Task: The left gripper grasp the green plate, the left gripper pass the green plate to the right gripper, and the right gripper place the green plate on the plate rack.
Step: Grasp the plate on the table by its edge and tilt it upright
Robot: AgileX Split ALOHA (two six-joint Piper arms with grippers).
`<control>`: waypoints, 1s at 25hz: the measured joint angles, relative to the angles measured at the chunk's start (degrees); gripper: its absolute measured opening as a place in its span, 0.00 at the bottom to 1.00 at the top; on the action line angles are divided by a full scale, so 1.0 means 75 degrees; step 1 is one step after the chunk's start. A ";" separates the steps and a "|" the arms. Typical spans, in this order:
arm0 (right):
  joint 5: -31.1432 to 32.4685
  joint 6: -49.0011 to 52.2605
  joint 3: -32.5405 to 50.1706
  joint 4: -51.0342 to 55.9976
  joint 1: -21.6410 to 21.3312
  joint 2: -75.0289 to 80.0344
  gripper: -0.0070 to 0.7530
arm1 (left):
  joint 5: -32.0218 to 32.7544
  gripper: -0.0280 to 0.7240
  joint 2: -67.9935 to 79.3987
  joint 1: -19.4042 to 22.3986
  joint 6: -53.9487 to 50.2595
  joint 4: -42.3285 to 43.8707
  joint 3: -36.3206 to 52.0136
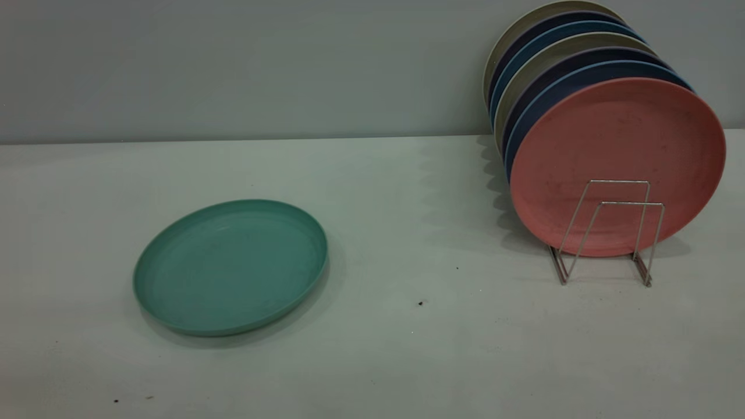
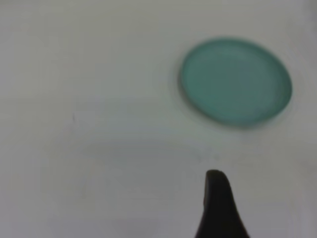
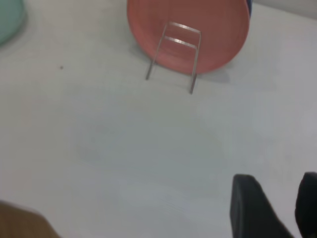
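Observation:
The green plate (image 1: 231, 266) lies flat on the white table, left of centre, with nothing touching it. In the left wrist view the green plate (image 2: 236, 81) sits well ahead of my left gripper (image 2: 218, 198), of which only one black tip shows, clear of the plate. The plate rack (image 1: 608, 233) stands at the right with a pink plate (image 1: 617, 157) leaning in it. My right gripper (image 3: 276, 181) hovers over bare table, short of the plate rack (image 3: 174, 54), part open with nothing between its fingers. Neither gripper appears in the exterior view.
Behind the pink plate, several blue and beige plates (image 1: 559, 64) stand stacked upright in the rack against the grey wall. Bare table (image 1: 430, 302) stretches between the green plate and the rack. A brown edge (image 3: 22, 223) shows in a corner of the right wrist view.

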 joint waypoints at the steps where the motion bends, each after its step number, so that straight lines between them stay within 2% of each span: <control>1: -0.0121 -0.0022 -0.0034 0.0040 0.0000 0.0097 0.33 | -0.0133 0.72 0.0425 0.0000 -0.0148 0.0000 0.0000; 6: -0.1175 -0.0357 -0.0086 0.0688 0.0000 0.1084 0.36 | -0.1459 0.72 0.2679 0.0000 -0.0576 -0.0290 0.0000; 10: -0.1951 -0.1032 -0.0088 0.1453 0.0000 0.2275 0.45 | -0.2505 0.72 0.4736 0.0000 -0.0144 -0.1257 0.0000; 13: -0.2470 -0.1679 -0.0088 0.1960 0.0000 0.3155 0.49 | -0.3279 0.72 0.6232 0.0000 0.0852 -0.2443 0.0000; 17: -0.3024 -0.2421 -0.0088 0.2431 0.0000 0.4154 0.50 | -0.4301 0.72 0.8052 0.0000 0.2762 -0.4574 -0.0039; 25: -0.3363 -0.3208 -0.0088 0.2983 0.0000 0.5080 0.50 | -0.5198 0.72 1.0961 0.0054 0.6391 -0.8549 -0.0830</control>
